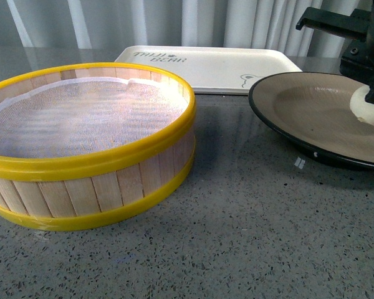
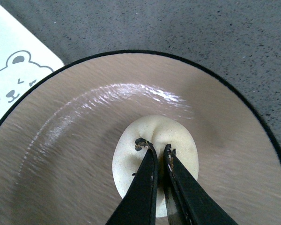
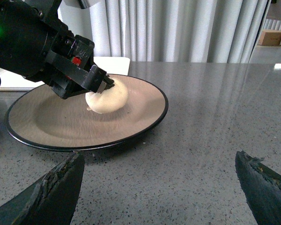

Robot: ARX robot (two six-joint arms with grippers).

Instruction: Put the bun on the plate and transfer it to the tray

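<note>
The cream-white bun (image 2: 157, 140) rests on or just above the grey-beige inside of the black-rimmed plate (image 2: 75, 140), and my left gripper (image 2: 154, 146) is shut on its pleated top. In the front view the bun (image 1: 369, 111) shows at the plate's (image 1: 299, 103) right side under the black left arm. From the right wrist view the bun (image 3: 107, 97) sits near the plate's (image 3: 47, 122) middle, held by the left gripper (image 3: 107, 84). My right gripper (image 3: 159, 180) stands open over bare counter, short of the plate. The cream tray (image 1: 206, 65) with its bear drawing lies behind the plate.
A round wooden steamer basket (image 1: 87, 146) with yellow rims and a white cloth liner stands at the left of the speckled grey counter (image 1: 237, 237). Pale curtains hang behind the counter's far edge.
</note>
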